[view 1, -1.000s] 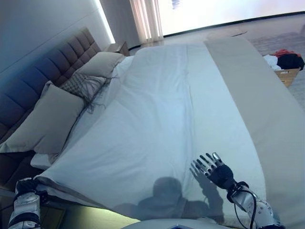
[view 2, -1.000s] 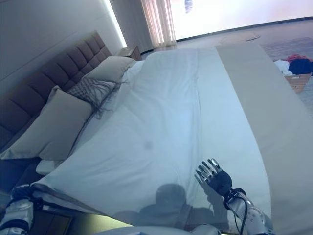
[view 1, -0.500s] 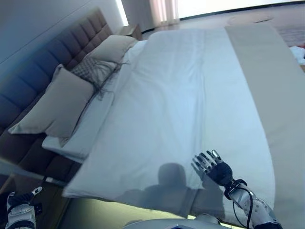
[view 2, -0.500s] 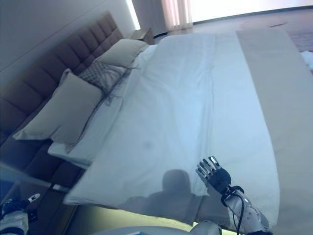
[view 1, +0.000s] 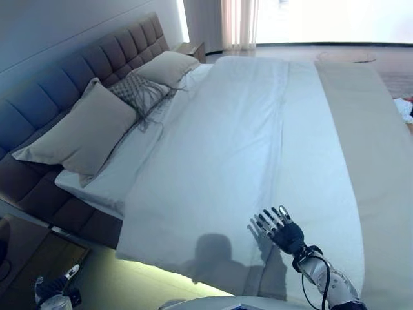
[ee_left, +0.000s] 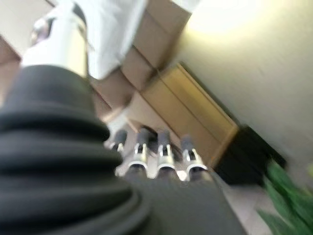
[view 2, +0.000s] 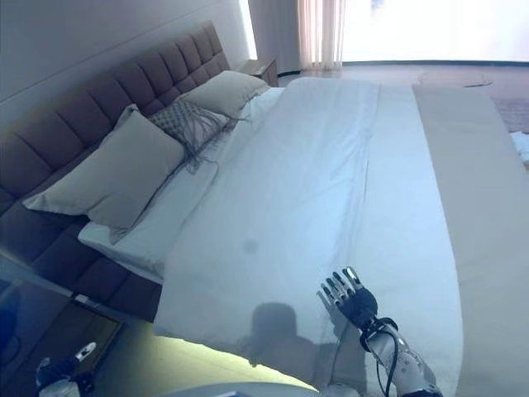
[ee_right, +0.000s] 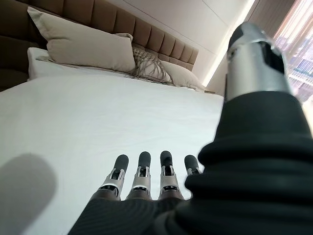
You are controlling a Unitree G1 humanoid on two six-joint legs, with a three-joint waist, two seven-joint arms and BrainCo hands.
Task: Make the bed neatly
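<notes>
- Well, the white duvet (view 1: 245, 161) lies spread over most of the bed, smooth but for a long crease running down its length; its near edge hangs over the side of the mattress.
- Along the foot of the bed, a beige runner (view 1: 374, 142) lies flat beside the duvet, the two touching edge to edge.
- At the head, against the tufted headboard (view 1: 71, 84), stand two large beige pillows — the near pillow (view 1: 80, 132) and the far pillow (view 1: 171, 64) — with a small patterned, fringed cushion (view 1: 139, 93) between them.
- A strip of white sheet (view 1: 113, 174) shows bare between the pillows and the duvet's top edge.
- The right hand (view 1: 284, 234) hovers low over the duvet's near part, fingers (ee_right: 142, 169) straight and spread — it has hold of nothing.
- The left hand (view 1: 55, 290) is held in the air beside the bed, well clear of the bedding; its fingers (ee_left: 166, 149) look straight and empty.
- A wooden bedside table (ee_left: 195, 117) stands near that hand, next to the bed frame.
</notes>
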